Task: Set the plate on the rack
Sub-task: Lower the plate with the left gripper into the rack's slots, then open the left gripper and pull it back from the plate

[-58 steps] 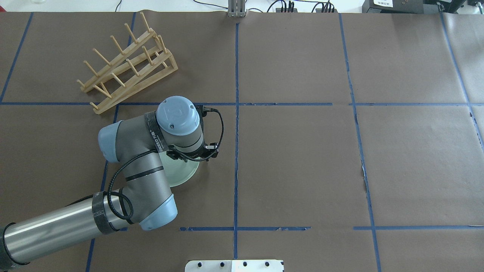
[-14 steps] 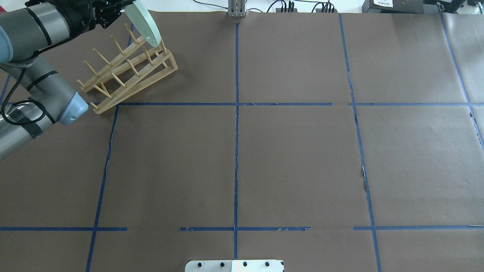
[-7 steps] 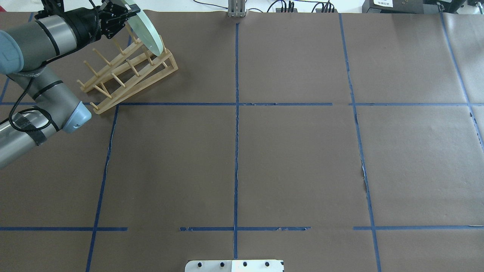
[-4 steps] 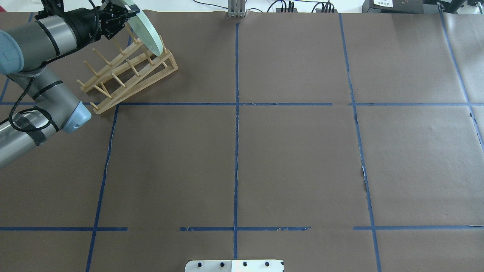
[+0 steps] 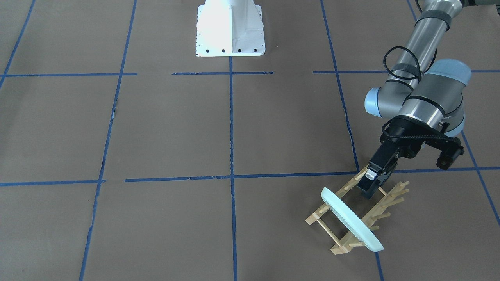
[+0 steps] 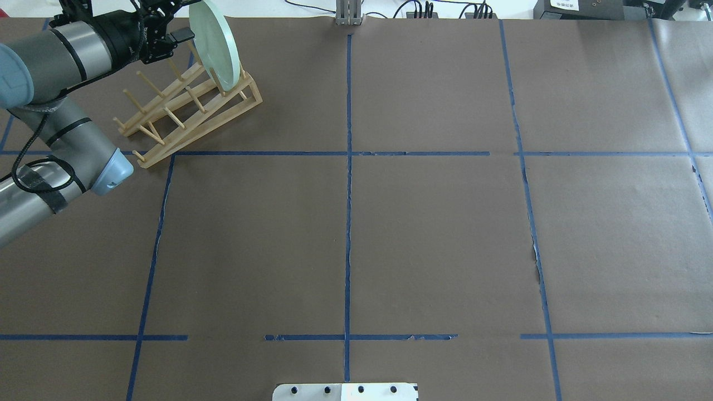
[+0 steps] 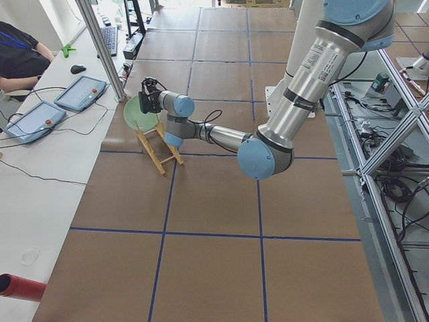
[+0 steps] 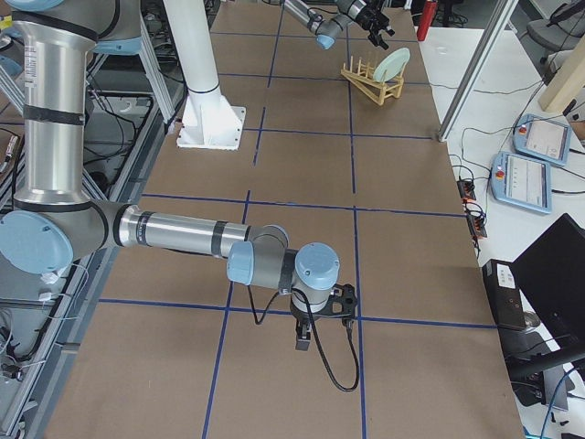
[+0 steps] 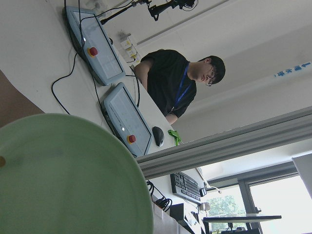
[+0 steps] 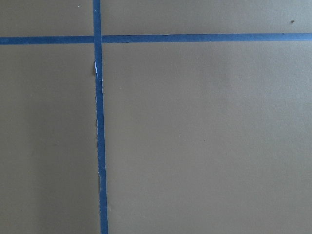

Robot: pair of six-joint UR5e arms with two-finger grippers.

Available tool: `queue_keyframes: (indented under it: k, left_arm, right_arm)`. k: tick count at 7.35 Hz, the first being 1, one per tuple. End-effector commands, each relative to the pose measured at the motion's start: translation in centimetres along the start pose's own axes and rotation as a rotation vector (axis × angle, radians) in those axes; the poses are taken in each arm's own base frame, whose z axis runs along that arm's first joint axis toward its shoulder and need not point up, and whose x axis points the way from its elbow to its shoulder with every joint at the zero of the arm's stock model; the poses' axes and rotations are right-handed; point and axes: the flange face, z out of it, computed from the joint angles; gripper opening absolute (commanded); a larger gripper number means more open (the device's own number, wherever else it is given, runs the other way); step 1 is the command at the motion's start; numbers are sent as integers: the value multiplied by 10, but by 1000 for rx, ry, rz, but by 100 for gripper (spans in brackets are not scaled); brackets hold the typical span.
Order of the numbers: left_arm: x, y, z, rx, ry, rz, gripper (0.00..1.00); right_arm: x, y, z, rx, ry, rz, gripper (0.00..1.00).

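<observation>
**Docked on edge, claw clear**

Spotting the plate (image 6: 214, 47) standing on edge between pegs at the end of the rack (image 6: 159, 151) farthest from the robot. Reading the left gripper (image 5: 370, 183) as spread, clamping nothing, just beside the rim. Seeing the right gripper (image 8: 303, 338), well apart over bare paper. Judging by the gloss: stiff, slick, breakable; best pinched firmly at the raised rim

Brown paper (image 6: 434, 239) crossed by blue tape lines (image 6: 347, 223) covers the table (image 5: 156, 128). Two teach pendants (image 7: 80, 92) (image 7: 25, 121), a mouse (image 7: 78, 68) and a keyboard (image 7: 109, 40) lie on the adjacent white bench (image 7: 40, 174).
</observation>
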Motion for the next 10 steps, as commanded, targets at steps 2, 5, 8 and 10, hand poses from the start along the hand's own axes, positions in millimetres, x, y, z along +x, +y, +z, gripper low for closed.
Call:
queue_keyframes:
  k: [2,5,8,10]
  left_arm:
    - [6,-33,-14,-26,-66,146,100]
    - [2,-59,-82,-137,-295,379,100]
    - [5,-75,-160,-179,-511,673,100]
    - [-40,-87,-202,-243,-638,796,100]
  right_arm:
    - [0,0,0,-1,0,0,100]
    - [0,0,0,-1,0,0,100]
    - [0,0,0,-1,0,0,100]
    - [0,0,0,0,0,1,100]
